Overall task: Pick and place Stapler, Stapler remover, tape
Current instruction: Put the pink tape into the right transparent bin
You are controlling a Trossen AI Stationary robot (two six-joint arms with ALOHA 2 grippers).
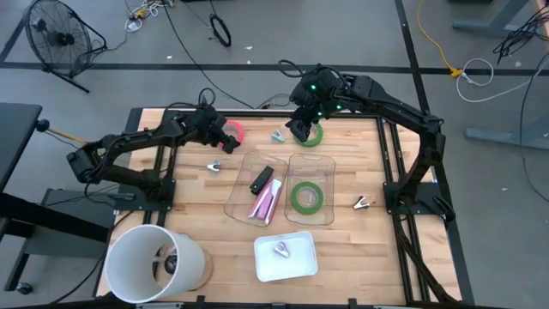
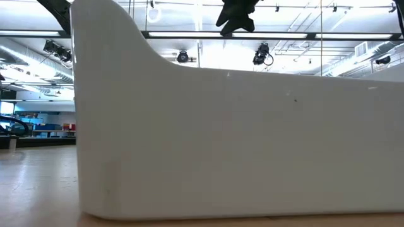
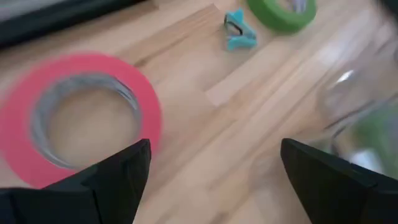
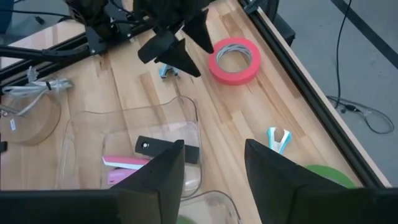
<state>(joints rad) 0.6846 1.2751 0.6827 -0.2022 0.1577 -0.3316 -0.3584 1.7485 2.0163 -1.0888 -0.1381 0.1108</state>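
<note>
A red tape ring (image 1: 234,132) lies flat on the wooden table at the far left; it also shows in the left wrist view (image 3: 74,118). My left gripper (image 1: 225,137) hovers open just beside it (image 3: 211,180), touching nothing. A green tape ring (image 1: 312,136) lies flat at the far middle, and my right gripper (image 1: 302,129) hangs partly open above it (image 4: 214,171). A second green tape ring (image 1: 306,196) lies in the right clear bin. A black stapler (image 1: 262,178) and a pink stapler (image 1: 264,203) lie in the left clear bin. A teal staple remover (image 1: 277,135) lies between the two grippers.
Two clear bins (image 1: 244,206) stand side by side mid-table. A white tray (image 1: 296,266) near the front holds a staple remover (image 1: 281,250). More removers lie at the left (image 1: 214,166) and right (image 1: 362,202). A white bucket (image 1: 154,262) stands at the front left corner.
</note>
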